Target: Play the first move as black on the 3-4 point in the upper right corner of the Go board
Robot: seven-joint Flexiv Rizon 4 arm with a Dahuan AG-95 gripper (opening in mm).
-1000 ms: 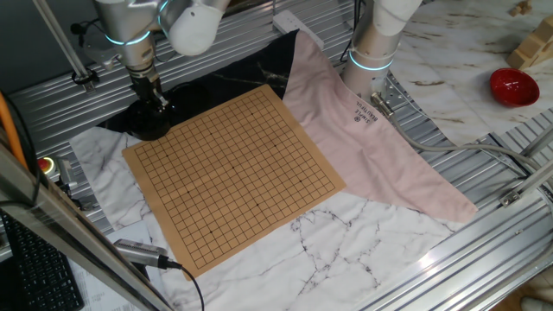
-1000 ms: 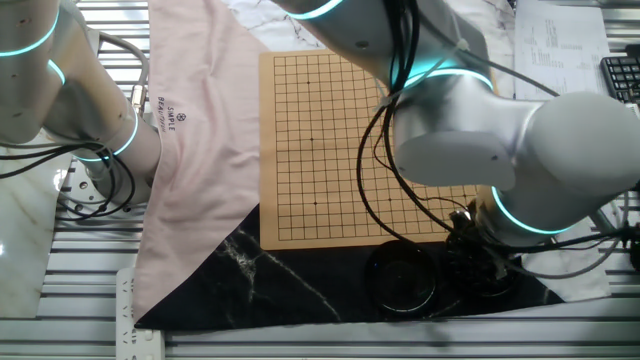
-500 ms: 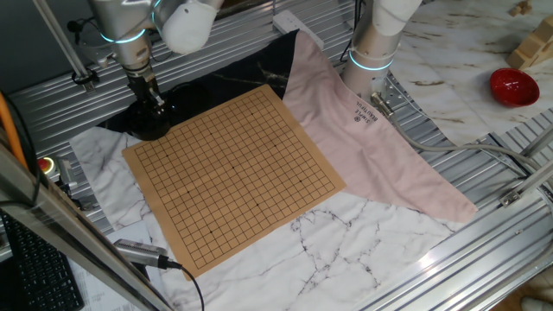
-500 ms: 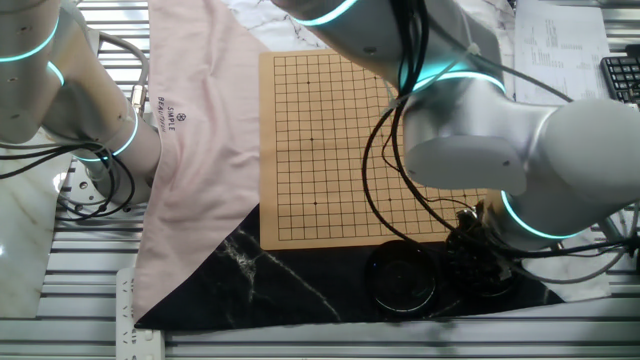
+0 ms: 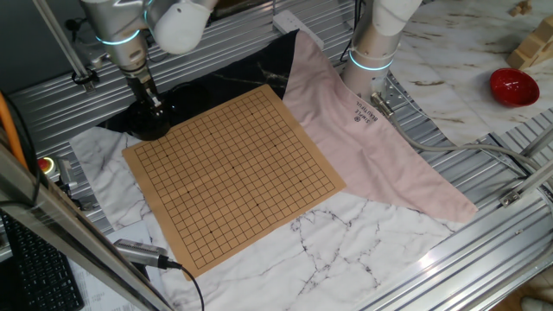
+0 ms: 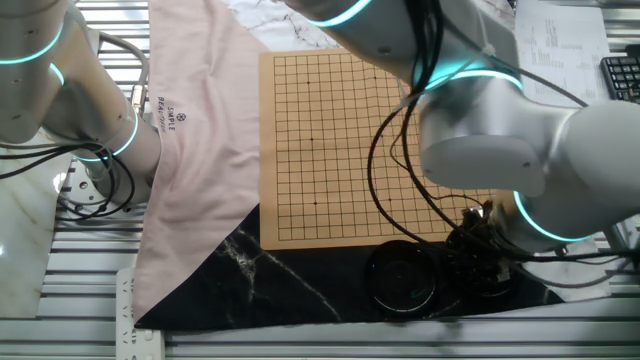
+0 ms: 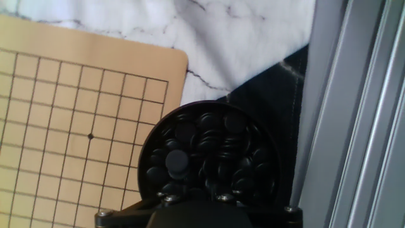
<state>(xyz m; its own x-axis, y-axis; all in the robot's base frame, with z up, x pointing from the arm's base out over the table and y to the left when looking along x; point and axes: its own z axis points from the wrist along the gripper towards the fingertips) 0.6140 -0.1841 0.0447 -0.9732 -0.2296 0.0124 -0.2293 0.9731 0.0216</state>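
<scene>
My gripper (image 5: 157, 109) hangs over a round black bowl (image 7: 269, 158) full of glossy black stones (image 7: 176, 162), just off one corner of the wooden Go board (image 5: 233, 173). In the hand view only the gripper's dark housing (image 7: 190, 214) shows at the bottom edge; the fingertips are hidden. In the other fixed view the gripper (image 6: 478, 255) is half hidden behind the arm. No single stone can be seen in the fingers. The board (image 6: 330, 140) carries no stones, so the 3-4 point is a bare crossing.
A second round black dish (image 6: 402, 278) lies beside the bowl on black cloth. A pink cloth (image 5: 363, 138) covers the table beyond the board, with a second arm's base (image 5: 373, 52) on it. Metal rails (image 7: 354, 126) run past the bowl. A red bowl (image 5: 513, 86) sits far right.
The arm and gripper have turned slightly over the bowl. The board and cloths have not moved.
</scene>
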